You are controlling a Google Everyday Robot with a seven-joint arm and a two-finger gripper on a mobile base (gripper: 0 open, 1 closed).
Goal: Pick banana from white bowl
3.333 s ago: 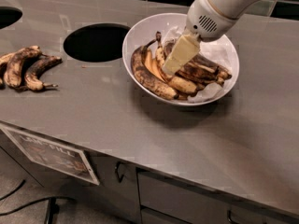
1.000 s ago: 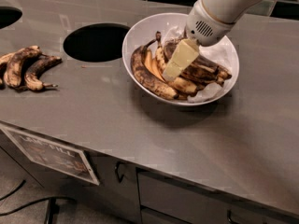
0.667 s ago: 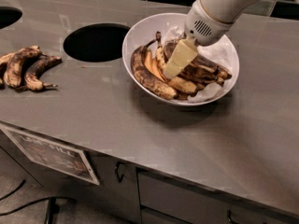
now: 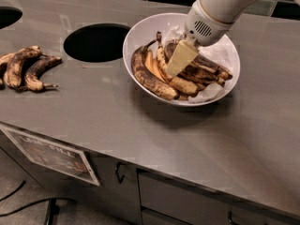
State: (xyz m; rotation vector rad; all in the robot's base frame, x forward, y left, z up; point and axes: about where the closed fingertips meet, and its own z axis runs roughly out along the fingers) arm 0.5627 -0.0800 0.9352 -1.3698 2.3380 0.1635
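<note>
The white bowl (image 4: 140,32) stands on the grey counter, right of the middle, and holds several bananas. The darkest, nearly black banana (image 4: 206,71) lies on the right side of the pile. A brown-speckled yellow banana (image 4: 146,78) curves along the bowl's left side. My gripper (image 4: 179,60) reaches down from the upper right into the middle of the bowl. Its pale tip rests among the bananas, just left of the dark one. The arm hides part of the pile and the bowl's far rim.
A round hole (image 4: 96,42) opens in the counter just left of the bowl, and another hole (image 4: 7,17) is at the far left. A loose bunch of brown bananas (image 4: 26,68) lies on the counter at the left. Cabinet drawers (image 4: 178,196) are below the front edge.
</note>
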